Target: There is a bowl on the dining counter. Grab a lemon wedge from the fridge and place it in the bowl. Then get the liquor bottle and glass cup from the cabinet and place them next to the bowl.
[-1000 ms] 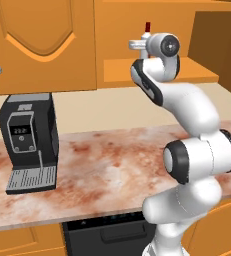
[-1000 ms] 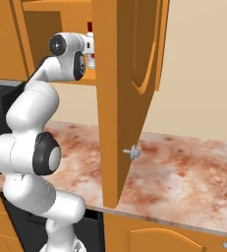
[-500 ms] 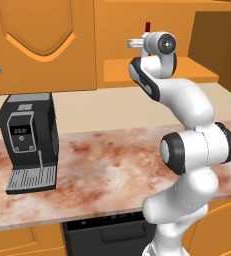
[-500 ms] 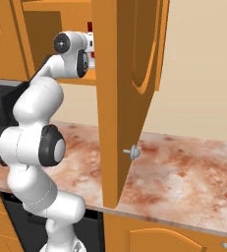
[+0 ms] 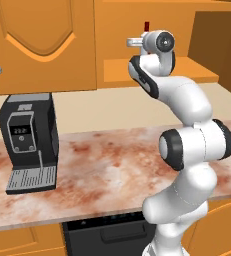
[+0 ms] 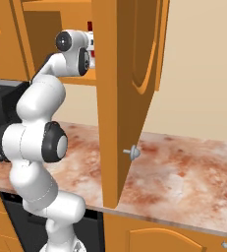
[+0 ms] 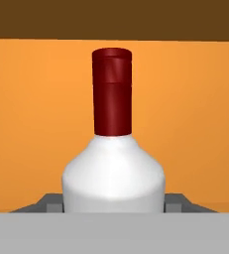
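The liquor bottle (image 7: pixel 113 173) has a white body and a dark red cap, and it stands upright on the shelf of the open upper cabinet. In the hand view it sits dead centre and very close. My gripper (image 7: pixel 113 202) is around its body, and the grey fingertips (image 7: pixel 49 202) press against its left and right sides. From the left base view the red cap (image 5: pixel 146 26) shows above my raised hand, and a bit of the white body below it. In the right base view the cap (image 6: pixel 90 26) peeks out beside the cabinet door.
The open cabinet door (image 6: pixel 120 98) with its knob (image 6: pixel 132 152) hangs just right of my arm. A black coffee machine (image 5: pixel 29 142) stands on the marble counter (image 5: pixel 102 165) at the left. A closed cabinet door (image 5: pixel 42 40) is left of the shelf (image 5: pixel 187 70).
The fingers have closed in onto the bottle's sides. The arm's elbow has shifted slightly, while the hand stays at the shelf.
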Motion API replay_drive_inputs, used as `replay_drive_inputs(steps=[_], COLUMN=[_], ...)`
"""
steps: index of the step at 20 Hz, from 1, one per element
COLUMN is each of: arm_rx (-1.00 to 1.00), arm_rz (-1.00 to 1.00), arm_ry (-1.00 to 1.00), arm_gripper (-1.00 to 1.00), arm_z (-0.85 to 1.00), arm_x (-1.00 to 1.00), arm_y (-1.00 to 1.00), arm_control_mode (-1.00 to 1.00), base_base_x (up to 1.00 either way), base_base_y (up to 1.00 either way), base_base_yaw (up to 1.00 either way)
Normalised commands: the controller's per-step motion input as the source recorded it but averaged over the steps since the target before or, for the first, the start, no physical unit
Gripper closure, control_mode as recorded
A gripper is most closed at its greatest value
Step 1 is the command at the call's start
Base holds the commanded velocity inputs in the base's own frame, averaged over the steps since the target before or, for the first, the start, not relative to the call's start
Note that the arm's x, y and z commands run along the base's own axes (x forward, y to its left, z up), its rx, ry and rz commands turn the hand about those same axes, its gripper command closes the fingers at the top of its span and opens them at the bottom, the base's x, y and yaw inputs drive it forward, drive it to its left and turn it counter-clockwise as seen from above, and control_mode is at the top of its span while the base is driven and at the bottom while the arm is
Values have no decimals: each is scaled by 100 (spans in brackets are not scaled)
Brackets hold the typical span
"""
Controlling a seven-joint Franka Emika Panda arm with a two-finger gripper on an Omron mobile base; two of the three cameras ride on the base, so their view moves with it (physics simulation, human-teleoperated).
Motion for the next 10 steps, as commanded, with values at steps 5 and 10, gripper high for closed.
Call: replay_drive_inputs(steps=[5,10], arm_rx=[0,0], arm_rz=[0,0], arm_ry=[0,-6], arm_gripper=[100,100], arm_z=[-8,-7], arm_x=[0,-18], arm_y=[0,0], arm_control_mode=[-100,-100], base_base_x=[0,0], base_base_y=[0,0], base_base_yaw=[0,0])
